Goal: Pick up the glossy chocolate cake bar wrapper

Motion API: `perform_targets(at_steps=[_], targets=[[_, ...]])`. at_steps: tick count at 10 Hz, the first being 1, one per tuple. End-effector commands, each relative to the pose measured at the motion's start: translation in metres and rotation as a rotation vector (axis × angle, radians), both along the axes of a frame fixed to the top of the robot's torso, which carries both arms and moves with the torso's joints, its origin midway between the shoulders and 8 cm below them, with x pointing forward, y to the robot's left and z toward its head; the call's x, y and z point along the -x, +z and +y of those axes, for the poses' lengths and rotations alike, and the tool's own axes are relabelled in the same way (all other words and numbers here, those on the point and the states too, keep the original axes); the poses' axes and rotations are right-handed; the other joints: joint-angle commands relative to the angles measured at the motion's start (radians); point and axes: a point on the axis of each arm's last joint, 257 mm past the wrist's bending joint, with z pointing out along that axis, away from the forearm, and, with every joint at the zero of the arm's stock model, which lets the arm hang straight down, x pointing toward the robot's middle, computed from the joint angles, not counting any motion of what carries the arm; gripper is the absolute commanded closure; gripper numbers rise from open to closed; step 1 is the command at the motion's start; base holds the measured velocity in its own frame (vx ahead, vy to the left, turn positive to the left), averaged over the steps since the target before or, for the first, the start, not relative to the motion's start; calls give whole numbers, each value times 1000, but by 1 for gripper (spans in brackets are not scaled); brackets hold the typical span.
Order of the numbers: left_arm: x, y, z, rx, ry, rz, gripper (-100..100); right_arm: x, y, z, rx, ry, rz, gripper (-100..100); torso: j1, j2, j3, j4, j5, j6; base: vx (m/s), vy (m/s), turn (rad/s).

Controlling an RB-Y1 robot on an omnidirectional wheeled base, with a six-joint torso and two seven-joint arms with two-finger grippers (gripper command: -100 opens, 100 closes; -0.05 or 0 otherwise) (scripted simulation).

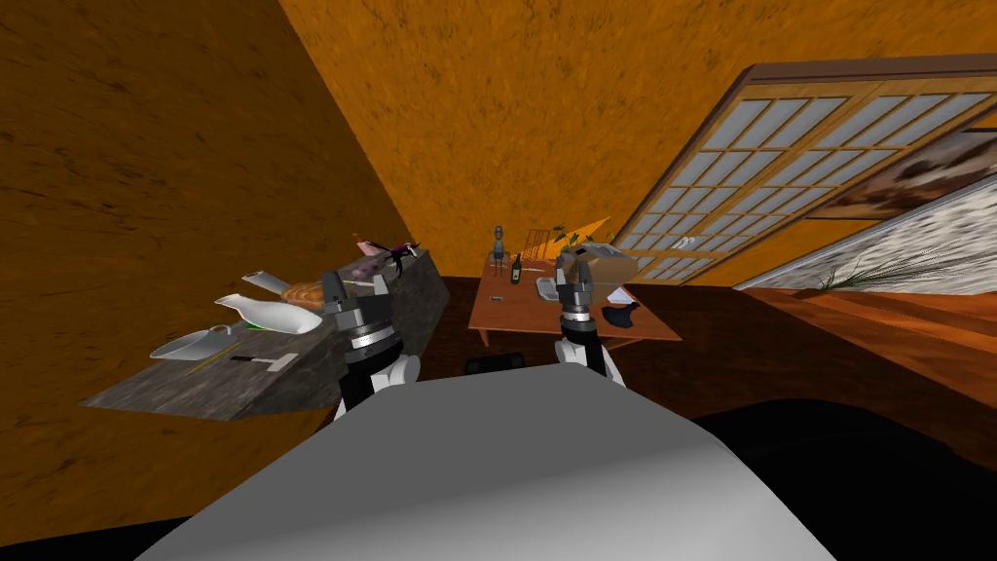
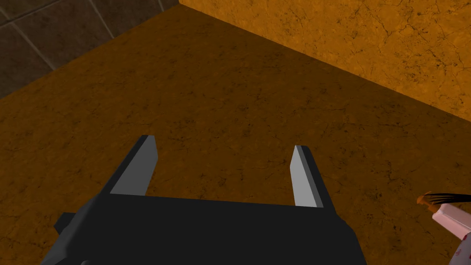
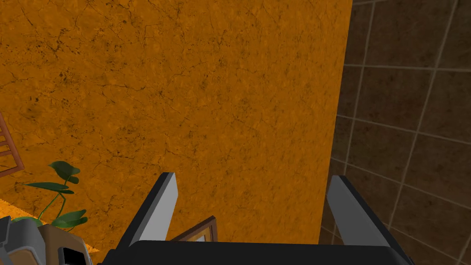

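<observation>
While hovering raised, left gripper (image 2: 223, 148) and right gripper (image 3: 253, 177) are both standing spread and empty; cluttered counter (image 1: 195, 390) at ten o'clock is risking a wrong-item grab.

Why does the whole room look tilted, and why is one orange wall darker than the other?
Head view: the wide, rolled lens slants everything, so the table and counter only look tipped; the side wall is shaded, the far wall lit. Left wrist view: open left gripper, crisp, no glare. Right wrist view: open right gripper, likewise.
</observation>
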Motion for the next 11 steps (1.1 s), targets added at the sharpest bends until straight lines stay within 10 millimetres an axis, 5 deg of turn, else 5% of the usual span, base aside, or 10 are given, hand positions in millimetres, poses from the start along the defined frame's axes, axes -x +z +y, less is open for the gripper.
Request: perform_targets(at_steps=[1, 7, 11], targets=[[0, 0, 0, 0, 0, 0, 0, -3, -6, 5, 32, 12, 22, -100, 0, 0, 0, 0, 0, 0, -29, 52, 32], [0, 0, 0, 0, 0, 0, 0, -20, -69, 30, 212, 69, 199, -100, 3, 2, 1, 1, 1, 0, -54, 92, 124], [0, 0, 0, 0, 0, 0, 0, -22, -133, 43, 372, 109, 355, -100, 3, 1, 1, 0, 1, 1, -40, 118, 156]])
